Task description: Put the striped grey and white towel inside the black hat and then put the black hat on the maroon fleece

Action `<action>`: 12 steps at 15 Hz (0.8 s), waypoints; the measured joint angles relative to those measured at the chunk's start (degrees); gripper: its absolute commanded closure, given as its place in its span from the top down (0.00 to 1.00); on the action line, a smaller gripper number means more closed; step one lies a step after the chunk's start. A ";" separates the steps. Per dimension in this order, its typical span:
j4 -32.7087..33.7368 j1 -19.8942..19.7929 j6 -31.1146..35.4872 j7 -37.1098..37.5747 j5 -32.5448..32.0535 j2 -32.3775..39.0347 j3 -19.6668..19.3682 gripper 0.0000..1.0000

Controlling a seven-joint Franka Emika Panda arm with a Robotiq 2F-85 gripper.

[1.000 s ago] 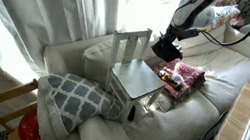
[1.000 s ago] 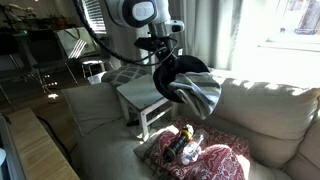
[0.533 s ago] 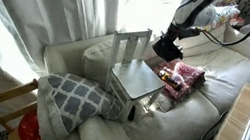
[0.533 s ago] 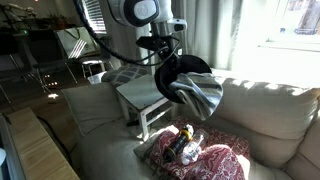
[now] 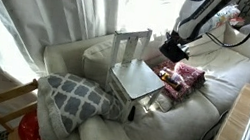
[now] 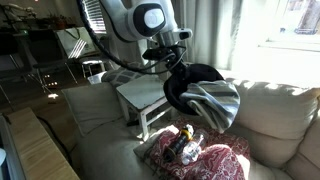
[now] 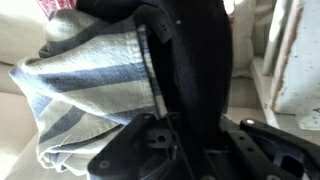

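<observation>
Gripper (image 6: 172, 62): pinched on the hat's black cloth, with the hat hanging from it. In the wrist view the fingers are hard to tell from the cloth.
Hat (image 6: 195, 78): black, held in the air over the fleece (image 6: 215, 160) and clear of it, with its opening tipped sideways.
Towel (image 6: 212, 105): grey and white stripes, tucked in the hat above the fleece. Part of it shows at the opening, and in the wrist view (image 7: 90, 90) it bulges out in folds beside the black cloth.
Fleece, other view (image 5: 187, 75): maroon, bunched up on the sofa (image 5: 220, 75) seat, with the hat (image 5: 174, 47) above its far edge.
Small thing (image 6: 183, 145): lying on the fleece, below the hat. What it is I cannot tell.
Chair (image 5: 136, 80): small and white, standing on the sofa just beside the fleece, its slatted back upright.
Pillow (image 5: 75, 95): grey with a white lattice, well apart from the fleece, beyond the chair.
Arm (image 6: 145, 18): reaches down to the gripper from above the fleece, on the chair's side in an exterior view.
Curtain (image 5: 32, 15): pale, hanging behind the sofa, far from the fleece.
</observation>
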 measured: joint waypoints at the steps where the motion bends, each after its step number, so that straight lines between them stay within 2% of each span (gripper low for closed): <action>1: 0.44 1.77 0.97 1.87 -1.65 1.75 -2.44 0.02; 4: 2.38 5.23 1.65 4.58 -3.02 6.93 -6.06 0.02; 12: 9.23 9.31 1.65 5.43 -3.02 20.89 -9.10 0.02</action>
